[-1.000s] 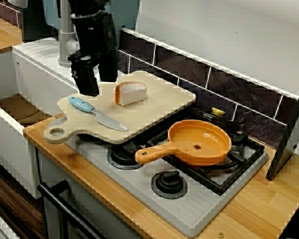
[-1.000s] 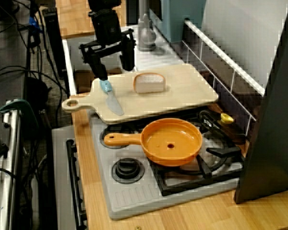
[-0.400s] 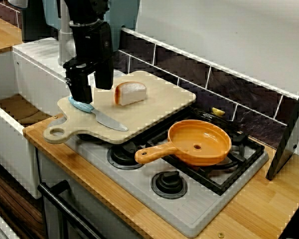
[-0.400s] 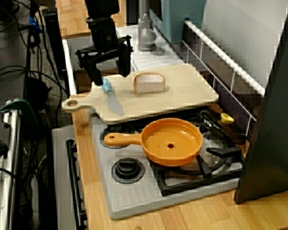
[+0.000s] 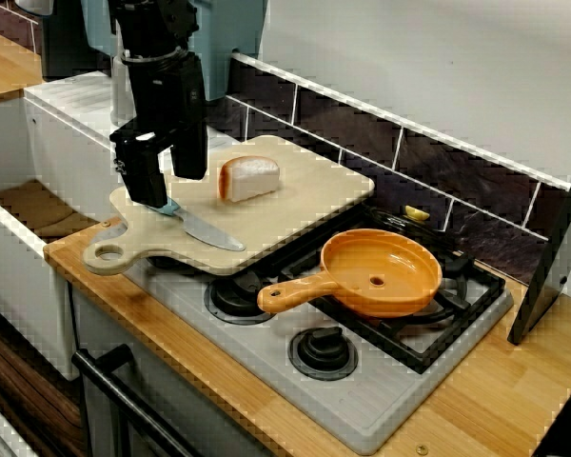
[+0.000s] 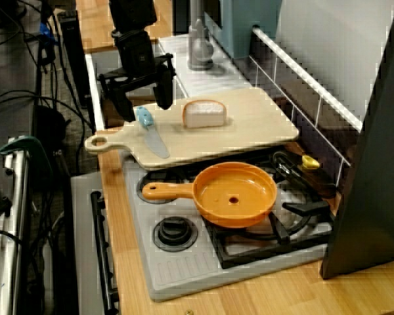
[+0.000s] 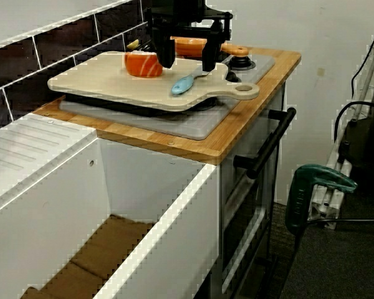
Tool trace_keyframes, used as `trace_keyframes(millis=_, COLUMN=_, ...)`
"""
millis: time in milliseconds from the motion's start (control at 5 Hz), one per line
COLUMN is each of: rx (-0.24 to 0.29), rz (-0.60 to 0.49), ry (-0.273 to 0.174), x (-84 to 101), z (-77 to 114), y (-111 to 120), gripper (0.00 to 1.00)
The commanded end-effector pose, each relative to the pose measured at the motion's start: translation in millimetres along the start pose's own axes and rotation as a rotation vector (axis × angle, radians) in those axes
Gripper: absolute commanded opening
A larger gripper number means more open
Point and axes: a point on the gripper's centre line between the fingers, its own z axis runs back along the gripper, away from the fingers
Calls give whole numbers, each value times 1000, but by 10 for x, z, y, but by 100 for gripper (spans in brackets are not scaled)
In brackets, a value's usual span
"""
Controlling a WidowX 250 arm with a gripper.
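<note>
My gripper (image 5: 167,179) is open and hangs low over the left end of a pale wooden cutting board (image 5: 305,195). Its two dark fingers straddle the blue handle of a small knife (image 6: 144,119), whose grey blade (image 5: 212,234) points toward the stove. Seen from the sink side, the gripper (image 7: 187,61) sits just above the knife (image 7: 182,85), and I cannot tell whether it touches. A cut piece of bread (image 5: 249,178) stands on the board just right of the fingers. From the stove's end, the gripper (image 6: 142,105) is left of the bread (image 6: 203,113).
The board lies across the left burners of a grey stove (image 5: 266,352). An orange pan (image 5: 381,274) sits on the right burner, handle toward the front. A white sink basin (image 7: 143,205) and a grey faucet (image 6: 198,46) are to the left, and a dark panel (image 5: 552,257) leans at right.
The gripper has moved left and a little down, closer to the knife's blue handle. It stayed open. Knife, bread and pan have not moved.
</note>
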Motion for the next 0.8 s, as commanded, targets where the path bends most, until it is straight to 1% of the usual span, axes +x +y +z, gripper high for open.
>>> trace_keyframes(millis=0, rx=110, rz=72, ry=22, x=-51, z=53, y=-12, gripper=100)
trace_keyframes(millis=200, rx=96, rz=92, ry=5, x=-65, z=25, y=16, gripper=100)
trace_keyframes(millis=400, rx=107, rz=88, ry=16, x=-84, z=28, y=42, gripper=100)
trace_keyframes(millis=600, rx=106, rz=88, ry=31, x=-104, z=18, y=62, gripper=100)
